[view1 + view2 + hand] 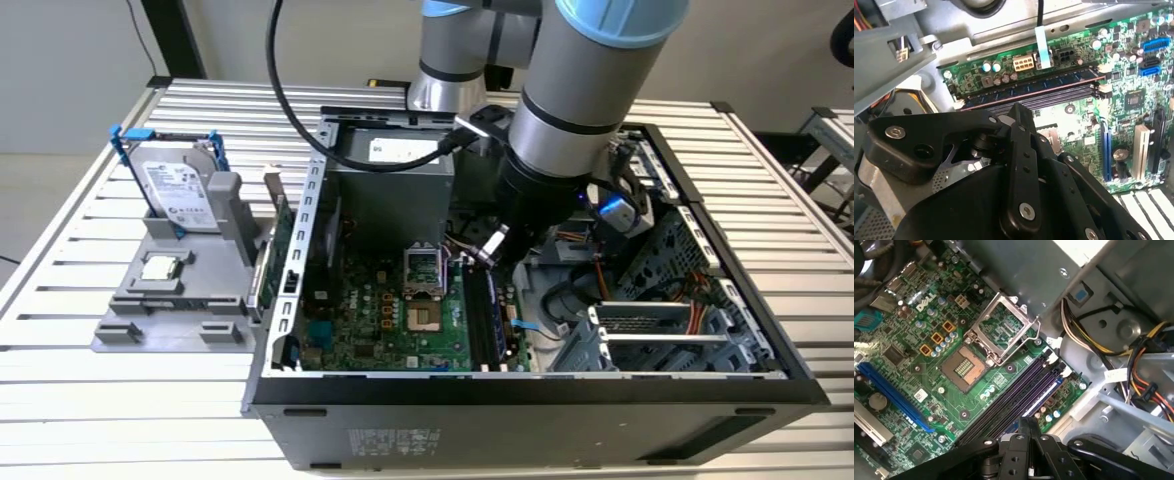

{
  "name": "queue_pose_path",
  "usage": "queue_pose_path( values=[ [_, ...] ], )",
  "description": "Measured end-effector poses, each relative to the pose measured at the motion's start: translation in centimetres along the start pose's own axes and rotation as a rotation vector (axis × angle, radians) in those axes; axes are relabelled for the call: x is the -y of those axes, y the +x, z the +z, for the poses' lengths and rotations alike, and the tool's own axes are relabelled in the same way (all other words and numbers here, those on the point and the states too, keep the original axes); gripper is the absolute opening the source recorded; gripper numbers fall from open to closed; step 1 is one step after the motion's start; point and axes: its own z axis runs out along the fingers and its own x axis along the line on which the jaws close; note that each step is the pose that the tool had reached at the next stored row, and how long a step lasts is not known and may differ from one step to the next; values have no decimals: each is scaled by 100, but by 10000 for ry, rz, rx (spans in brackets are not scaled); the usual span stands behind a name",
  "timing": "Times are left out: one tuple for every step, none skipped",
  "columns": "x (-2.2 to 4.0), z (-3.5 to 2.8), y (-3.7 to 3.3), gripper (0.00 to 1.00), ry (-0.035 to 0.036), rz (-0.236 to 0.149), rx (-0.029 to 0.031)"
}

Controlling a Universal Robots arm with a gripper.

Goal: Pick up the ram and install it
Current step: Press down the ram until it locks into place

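The ram (1029, 86) is seen seated in the outermost black slot of the motherboard (929, 365), lying flush along its length, beside the open CPU socket (961, 365). The gripper (1029, 427) is positioned just above the slots' end inside the PC case (534, 400), fingers (1021, 150) pressed together, nothing held.

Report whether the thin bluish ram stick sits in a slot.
In: the thin bluish ram stick stands edgewise in a black motherboard slot.
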Motion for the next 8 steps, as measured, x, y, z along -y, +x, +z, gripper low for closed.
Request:
queue_pose_path(
  values=[
    [0,0,1,0,-10,-155,2],
    [0,0,0,0,-47,-665,16],
    [0,0,0,0,-57,-816,19],
    [0,0,0,0,-65,-951,20],
    [0,0,0,0,-71,-1086,20],
    [-1,0,0,0,-76,-1211,19],
    [-1,0,0,0,-80,-1339,17],
    [-1,0,0,0,-81,-1475,11]
  ],
)
